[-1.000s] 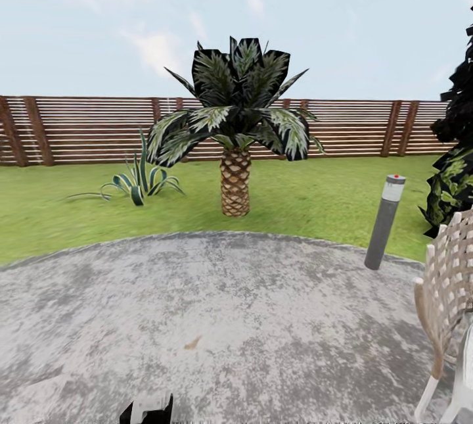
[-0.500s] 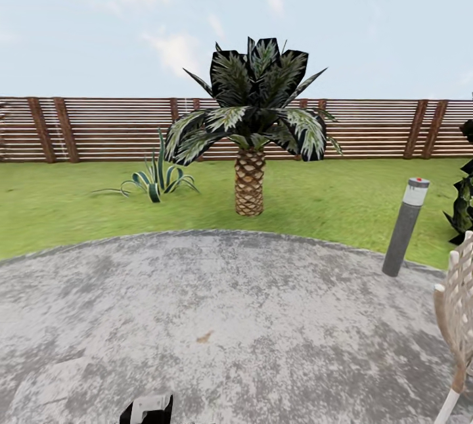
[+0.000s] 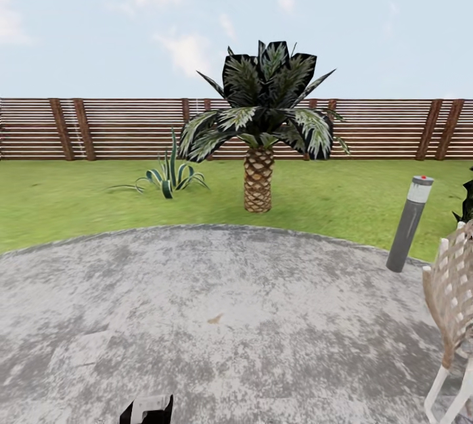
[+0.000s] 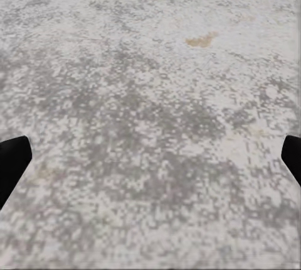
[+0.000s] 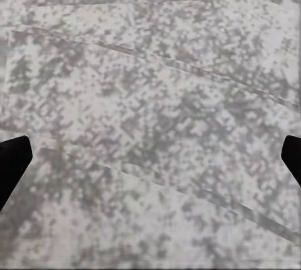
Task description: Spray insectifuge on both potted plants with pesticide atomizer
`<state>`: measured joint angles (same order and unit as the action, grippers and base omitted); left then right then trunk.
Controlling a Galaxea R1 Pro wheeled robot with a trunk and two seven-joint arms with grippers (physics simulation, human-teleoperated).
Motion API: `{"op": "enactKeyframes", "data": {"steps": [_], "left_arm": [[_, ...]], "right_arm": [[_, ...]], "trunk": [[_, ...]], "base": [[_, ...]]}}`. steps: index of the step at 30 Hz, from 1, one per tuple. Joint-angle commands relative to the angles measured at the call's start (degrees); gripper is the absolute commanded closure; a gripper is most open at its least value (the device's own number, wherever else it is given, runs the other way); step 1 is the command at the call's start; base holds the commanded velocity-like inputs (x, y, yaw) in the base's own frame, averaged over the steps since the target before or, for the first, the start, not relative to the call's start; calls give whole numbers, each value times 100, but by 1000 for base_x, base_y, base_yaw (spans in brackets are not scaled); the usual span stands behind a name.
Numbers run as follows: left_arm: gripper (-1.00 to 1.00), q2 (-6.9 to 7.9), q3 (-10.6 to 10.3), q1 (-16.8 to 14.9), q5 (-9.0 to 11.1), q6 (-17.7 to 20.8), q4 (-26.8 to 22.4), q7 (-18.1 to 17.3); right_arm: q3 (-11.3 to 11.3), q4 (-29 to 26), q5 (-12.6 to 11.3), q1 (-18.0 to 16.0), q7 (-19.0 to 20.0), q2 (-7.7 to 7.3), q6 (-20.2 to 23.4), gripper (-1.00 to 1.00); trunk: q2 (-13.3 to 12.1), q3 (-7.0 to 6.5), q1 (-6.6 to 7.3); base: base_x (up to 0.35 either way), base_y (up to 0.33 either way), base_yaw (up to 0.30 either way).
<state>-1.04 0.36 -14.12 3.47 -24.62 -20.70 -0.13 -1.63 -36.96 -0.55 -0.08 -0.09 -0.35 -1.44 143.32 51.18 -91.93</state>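
Grey patio (image 3: 217, 319): you face round mottled paving, with lawn (image 3: 66, 200) past its far edge.
Fence (image 3: 118, 128): brown slats run behind the lawn.
Plants: a scaly-trunked palm (image 3: 258, 128) and a potless striped spiky plant (image 3: 167, 177) stand on the grass.
Right edge: grey post light (image 3: 409, 223), woven chair (image 3: 450, 306).
Left gripper (image 4: 150, 160): your fingers (image 4: 12, 163) are spread wide over paving.
Right gripper (image 5: 150, 160): spread wide, holding nothing.
Atomizer, potted plants: you cannot tell where.

The tool (image 4: 150, 157), spread wide, hangs over mottled grey paving (image 4: 144, 94).
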Motion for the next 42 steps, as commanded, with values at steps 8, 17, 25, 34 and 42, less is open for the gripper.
{"op": "enactKeyframes", "data": {"steps": [8,17,25,34,42], "left_arm": [[-100,-2,7,-3,39,-17,4,-4],[-100,-8,0,-3,38,-17,4,-6],[-100,-18,-1,-3,32,-17,4,-5],[-100,-19,-3,-3,31,-17,4,-4],[-100,-63,-1,-3,31,-17,4,-4]], "right_arm": [[-4,-1,-6,-1,0,0,-15,-100],[-4,-3,-6,-1,0,9,-15,-100],[-4,-4,-6,-1,-15,-2,-15,-100],[-4,-4,-6,-1,-1,1,-15,-100],[-4,-15,-6,-1,-5,9,-15,-100]], "trunk": [[2,5,5],[2,5,5],[2,5,5],[2,5,5],[2,5,5]], "base": [[-246,151,1],[-25,18,0],[0,0,112],[-4,-1,137],[-109,-124,34]]}}
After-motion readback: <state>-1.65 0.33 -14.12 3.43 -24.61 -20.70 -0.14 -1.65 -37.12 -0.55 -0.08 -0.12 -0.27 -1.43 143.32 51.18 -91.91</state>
